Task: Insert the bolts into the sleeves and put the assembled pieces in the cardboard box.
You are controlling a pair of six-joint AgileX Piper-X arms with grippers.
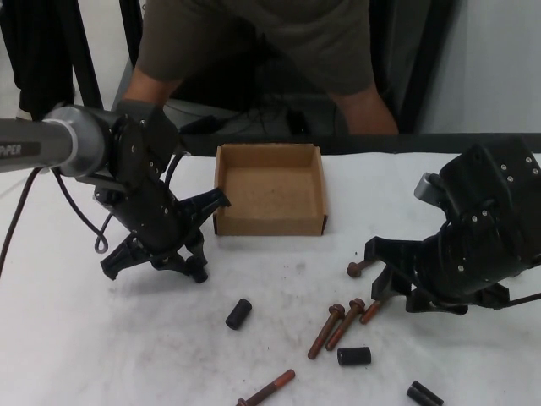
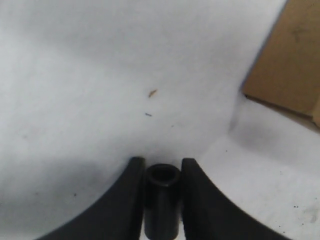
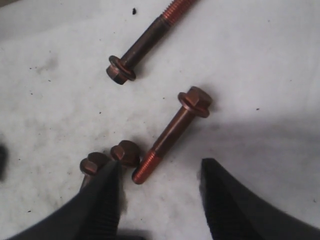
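My left gripper point(image 2: 162, 166) is shut on a black sleeve point(image 2: 162, 200), held just above the white bench, left of the cardboard box point(image 1: 270, 190). In the high view the left gripper point(image 1: 191, 266) hangs near the box's front left corner. My right gripper point(image 3: 161, 170) is open low over the bench, with the threaded end of a copper bolt point(image 3: 172, 132) between its fingers. Two bolt heads point(image 3: 125, 152) lie beside one finger point(image 3: 107, 200), and another bolt point(image 3: 145, 42) lies farther off. In the high view the right gripper point(image 1: 382, 281) is over the bolt cluster point(image 1: 345, 324).
Loose black sleeves lie at the front middle point(image 1: 238, 314), front right point(image 1: 354, 356) and the front edge point(image 1: 424, 394). One bolt point(image 1: 269, 389) lies at the front edge, another point(image 1: 355, 269) by the right gripper. A corner of the box point(image 2: 290, 65) is near the left gripper.
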